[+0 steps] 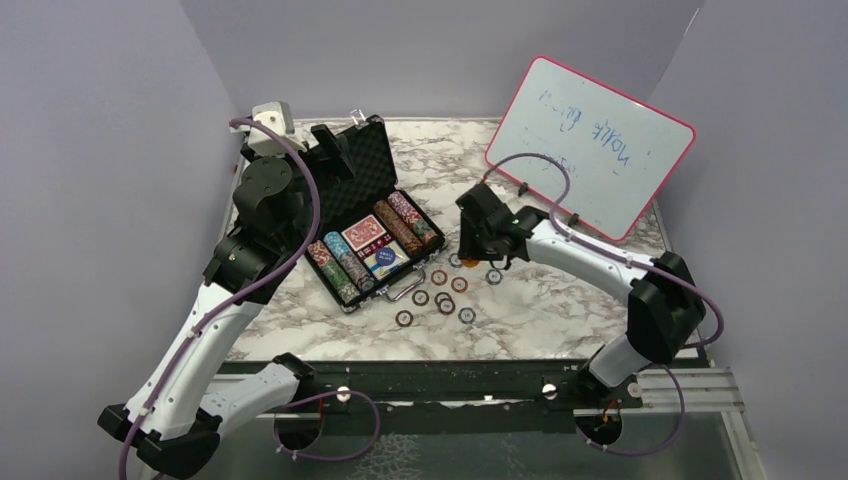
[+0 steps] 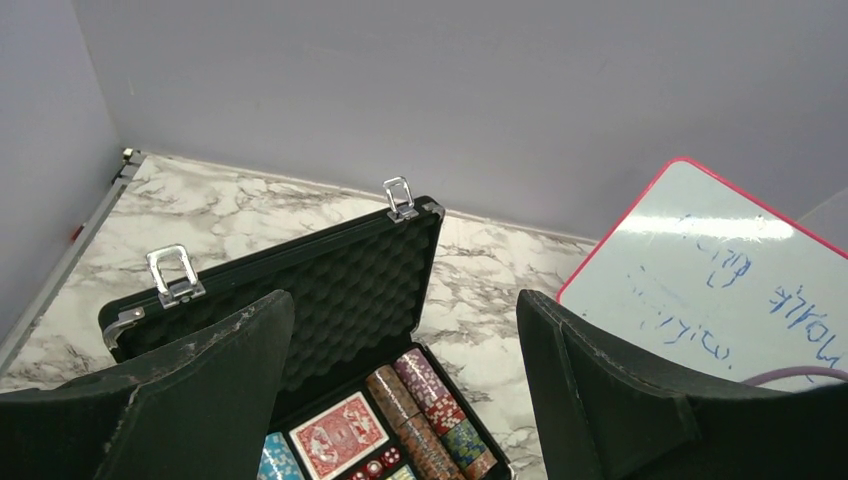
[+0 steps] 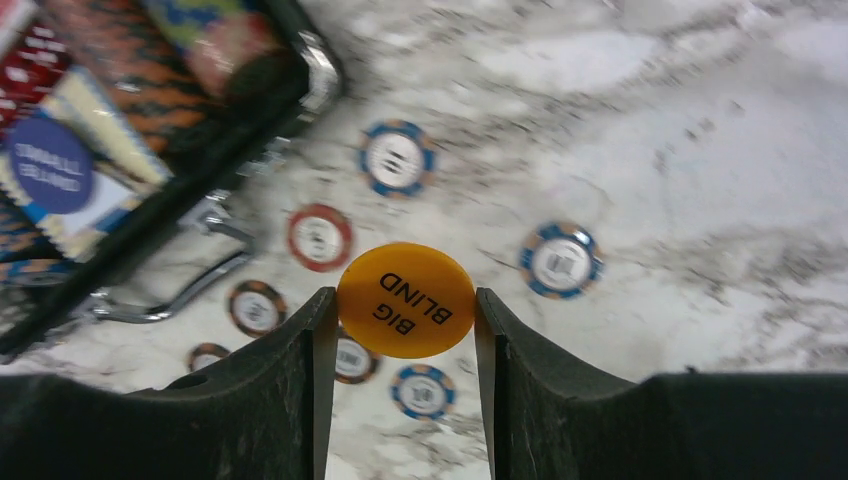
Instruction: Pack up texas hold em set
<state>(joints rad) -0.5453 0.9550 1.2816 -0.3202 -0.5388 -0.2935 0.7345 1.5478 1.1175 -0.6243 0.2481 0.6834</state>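
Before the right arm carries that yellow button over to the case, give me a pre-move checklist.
1. Grip: right gripper is shut on the Big Blind button, pinched at its edges by both fingers. Ok.
2. Case open: briefcase stands open with the tray exposed. Ok.
3. Left gripper out of the way: open, empty, at the case's far end and seemingly off the tray. Ok.
4. Spot for the button: Small Blind button lies on the blue deck; room beside it, cannot tell.
5. Height to clear the handle and front wall: cannot tell.
6. Table cleared: loose chips lie in front of the case. Not ok.
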